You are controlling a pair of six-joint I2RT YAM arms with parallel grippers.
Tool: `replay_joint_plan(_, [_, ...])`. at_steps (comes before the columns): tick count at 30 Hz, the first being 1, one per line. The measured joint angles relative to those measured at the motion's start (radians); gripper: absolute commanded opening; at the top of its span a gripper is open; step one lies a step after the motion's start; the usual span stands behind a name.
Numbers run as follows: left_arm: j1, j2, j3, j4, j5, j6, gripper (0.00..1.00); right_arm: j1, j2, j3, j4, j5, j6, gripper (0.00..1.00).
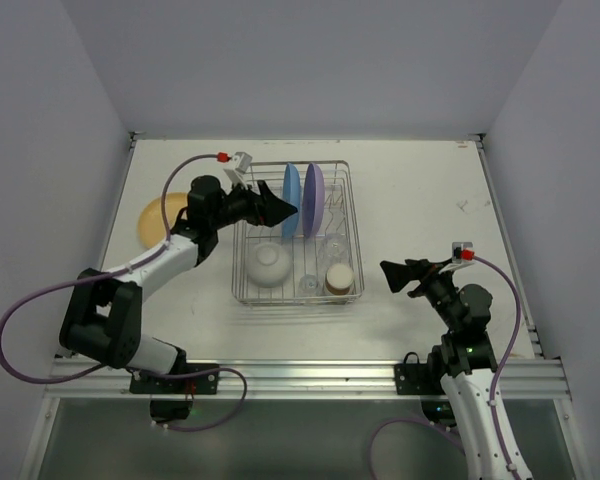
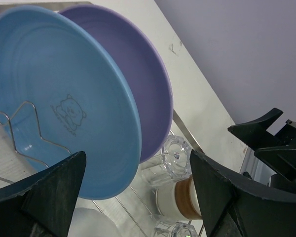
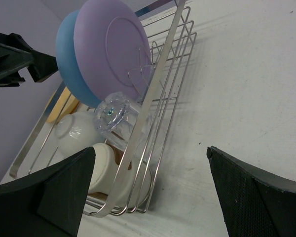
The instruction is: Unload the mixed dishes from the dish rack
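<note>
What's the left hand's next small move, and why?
Probably ease the left hand forward until its open fingers straddle the rim of the blue plate, then close. The hand is empty. That plate stands upright in the dish rack right in front of it, nearer than the purple plate. The tan plate is already outside the rack.

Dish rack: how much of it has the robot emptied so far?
Barely begun. Done: one orange plate lies on the table left of the rack. In hand: nothing yet; the left fingers are open, facing the blue plate. Left: the blue plate, purple plate, bowl, glasses and cup all sit in the rack. The right fingers hang open to its right.
</note>
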Motion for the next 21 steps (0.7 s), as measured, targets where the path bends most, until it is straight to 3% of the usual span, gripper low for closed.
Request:
replay_joint_plan(12, [-0.03,0.087,0.024,0.046,-0.015,-0.043,0.72,0.0,-0.001,0.0,0.001,-0.003,0.0,0.99])
replay_joint_plan(16, [-0.036,0.095,0.032,0.057,-0.015,-0.053,0.56,0.0,-0.001,0.0,0.001,-0.005,0.0,0.99])
replay_joint_plan(21, [-0.039,0.126,0.06,0.058,-0.014,-0.059,0.45,0.0,-0.001,0.0,0.001,-0.008,0.0,0.99])
